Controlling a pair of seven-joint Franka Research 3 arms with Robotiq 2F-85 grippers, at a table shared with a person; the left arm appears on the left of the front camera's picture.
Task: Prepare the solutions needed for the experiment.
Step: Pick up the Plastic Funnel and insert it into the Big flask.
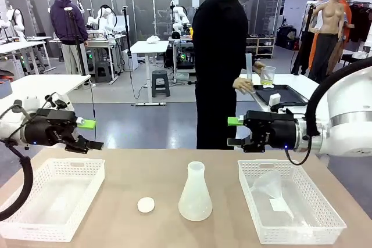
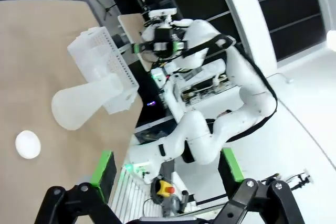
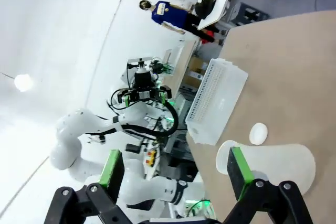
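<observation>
Pale yellow-green solutions [image 1: 267, 81] far off in the person's beaker [image 1: 268, 74]; both grippers wide and empty.

I found that shallow layer at about two o'clock from the frosted flask [image 1: 195, 193], across the table and well apart from either arm. I judged it light but ready to slosh, and the glass slick and fragile, so I would take the beaker round its wall above the liquid and keep it upright. My left gripper [image 1: 90, 135] hung at nine o'clock over the left basket [image 1: 87, 164], and my right gripper [image 1: 233, 132] at three o'clock over the right basket [image 1: 247, 169]. The front view gave me the person and beaker. The wrist views gave me the flask and the white disc [image 2: 27, 144] from the side.
</observation>
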